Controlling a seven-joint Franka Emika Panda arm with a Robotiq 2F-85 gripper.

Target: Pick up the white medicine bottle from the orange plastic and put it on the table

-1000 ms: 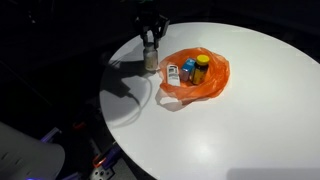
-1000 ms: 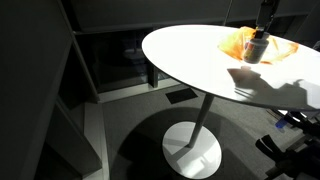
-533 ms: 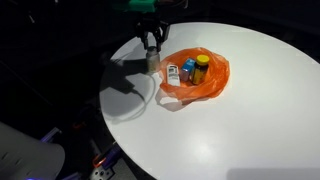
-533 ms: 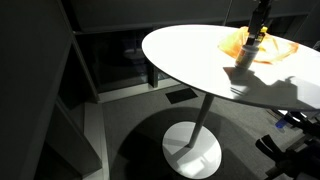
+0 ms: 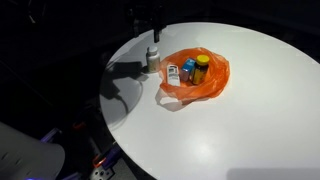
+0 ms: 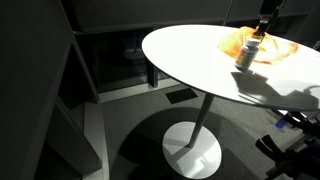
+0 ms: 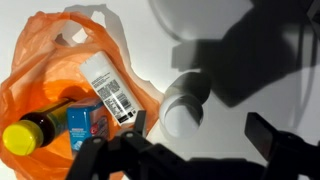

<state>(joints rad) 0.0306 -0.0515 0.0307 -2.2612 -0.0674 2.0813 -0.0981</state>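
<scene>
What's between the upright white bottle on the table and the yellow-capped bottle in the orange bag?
In the wrist view, a white labelled container lying flat and a small blue box, both on the orange plastic bag.

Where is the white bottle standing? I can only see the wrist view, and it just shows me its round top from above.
Observer: In an exterior view the white bottle stands upright on the table, beside the orange plastic, not on it.
Operator: Is the claw touching it?
Observer: No. In an exterior view the claw hangs above the bottle with a clear gap between them.
</scene>
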